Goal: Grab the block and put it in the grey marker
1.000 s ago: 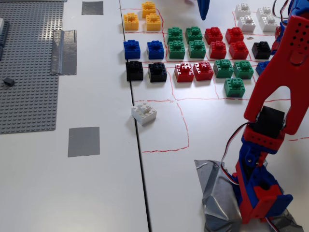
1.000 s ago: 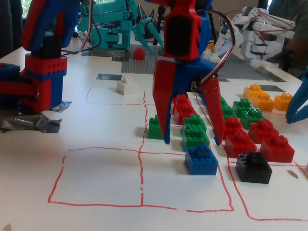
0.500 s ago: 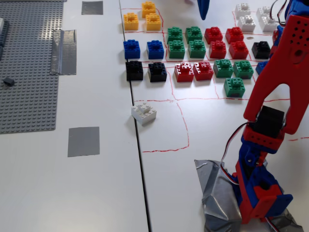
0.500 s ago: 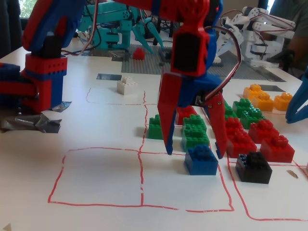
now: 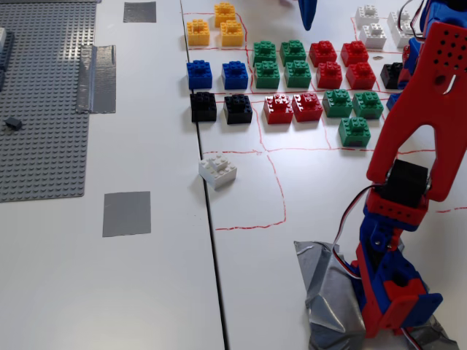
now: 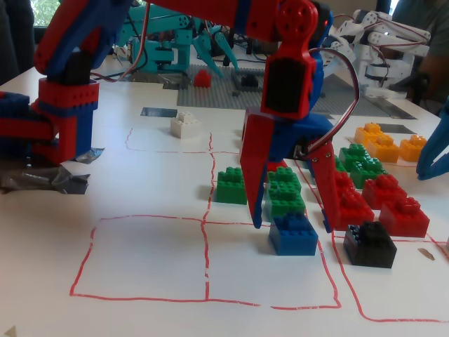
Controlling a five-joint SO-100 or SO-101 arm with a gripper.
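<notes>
A blue brick sits on the white table in the near row of a fixed view, next to a black brick. My gripper is open, with its red fingers straddling the blue brick, tips down to about its top. In the other fixed view only a sliver of this brick shows behind my red arm, and the gripper is hidden at the right edge. A square grey tape marker lies flat far to the left; it also shows in the other view.
Two more blue bricks, plus yellow, green, red and black ones, fill the red-lined grid. A white brick stands alone. A grey baseplate, a crinkled tape strip and a second grey square lie left. Another blue gripper tip hangs at the top.
</notes>
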